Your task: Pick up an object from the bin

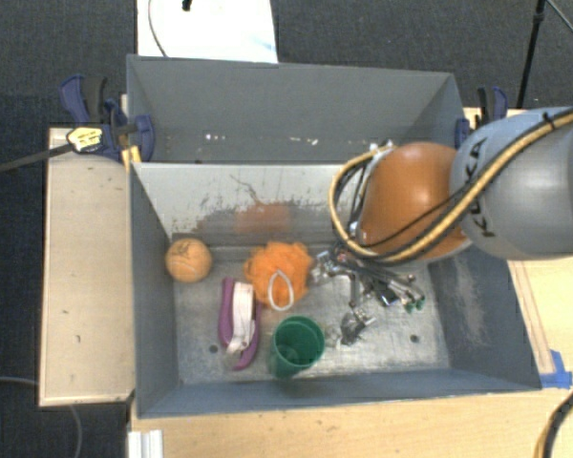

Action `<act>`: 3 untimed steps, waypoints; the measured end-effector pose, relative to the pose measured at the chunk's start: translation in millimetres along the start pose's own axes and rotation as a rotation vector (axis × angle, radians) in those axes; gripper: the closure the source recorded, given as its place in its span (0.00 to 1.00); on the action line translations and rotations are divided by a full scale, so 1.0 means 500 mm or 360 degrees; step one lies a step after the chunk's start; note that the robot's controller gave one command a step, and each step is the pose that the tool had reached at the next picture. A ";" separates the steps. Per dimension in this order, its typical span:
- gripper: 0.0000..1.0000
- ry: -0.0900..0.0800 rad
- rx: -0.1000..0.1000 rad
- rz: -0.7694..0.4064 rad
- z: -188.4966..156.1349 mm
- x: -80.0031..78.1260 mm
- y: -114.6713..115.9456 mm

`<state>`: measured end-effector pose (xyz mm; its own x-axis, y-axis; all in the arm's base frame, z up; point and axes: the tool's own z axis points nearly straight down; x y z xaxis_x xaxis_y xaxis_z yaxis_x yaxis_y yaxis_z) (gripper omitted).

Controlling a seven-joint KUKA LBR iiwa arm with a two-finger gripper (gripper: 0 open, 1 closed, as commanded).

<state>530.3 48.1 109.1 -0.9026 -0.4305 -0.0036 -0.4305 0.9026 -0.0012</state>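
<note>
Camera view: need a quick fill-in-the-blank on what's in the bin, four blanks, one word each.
1. The cup standing in the bin is ____ in colour.
2. The fluffy orange bath sponge carries a loop of ____ cord.
3. The tan ball lies to the view's ____ of the bath sponge.
4. The gripper is to the view's ____ of the cup.

Missing words: green; white; left; right.

your bin (267, 113) is grey, the cup (297, 343) green. left of the cup a purple-and-white brush (237, 318), above it an orange pouf (275, 267), further left a dull orange ball (188, 260).
</note>
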 end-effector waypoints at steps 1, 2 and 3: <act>1.00 -0.0033 0.0014 0.0016 0.067 0.072 0.048; 1.00 -0.0033 0.0014 0.0014 0.067 0.072 0.048; 1.00 0.0002 -0.0001 0.0040 -0.198 0.069 0.024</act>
